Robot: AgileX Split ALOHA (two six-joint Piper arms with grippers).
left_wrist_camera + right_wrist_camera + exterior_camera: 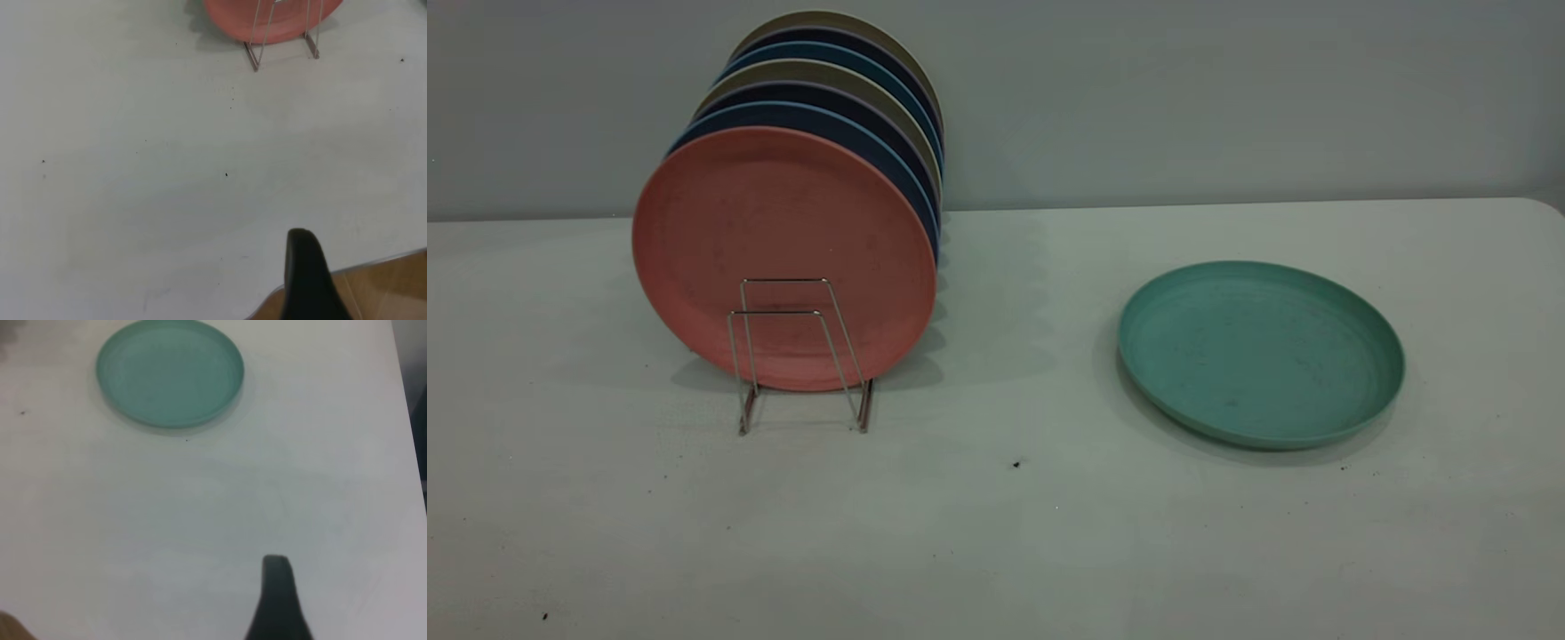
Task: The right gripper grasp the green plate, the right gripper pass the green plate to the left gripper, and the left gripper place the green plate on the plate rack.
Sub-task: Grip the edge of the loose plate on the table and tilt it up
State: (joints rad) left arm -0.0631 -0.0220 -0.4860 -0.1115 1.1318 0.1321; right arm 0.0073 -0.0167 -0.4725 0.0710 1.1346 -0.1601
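Across the exterior view spreads one pale grey-white table [996, 533], dotted with a few dark specks, and it carries everything else. Toward its left stands a row of upright round plates, about seven by the rims I can count: one salmon-pink plate [783, 240] at the front, facing the camera, and behind it dark blue plates [898, 169] alternating with olive-beige plates [907, 116], each mostly hidden by the one before it. One round, matte teal-green plastic plate [1261, 351] with a shallow raised rim lies flat on the table, well apart from the row and to its right, touched by nothing. One thin silver wire plate rack [800, 356] holds the row; two upright rectangular loops stand free in front of the pink plate, lower than the plate itself. Neither arm appears in the exterior view. The left end effector [310, 280] shows in its wrist view only as one black finger above the table's edge, with the rack's feet and pink plate far off; whether it is open or closed I cannot tell. The right end effector [277, 600] likewise shows one black finger, well apart from the green plate; its state cannot be told either.
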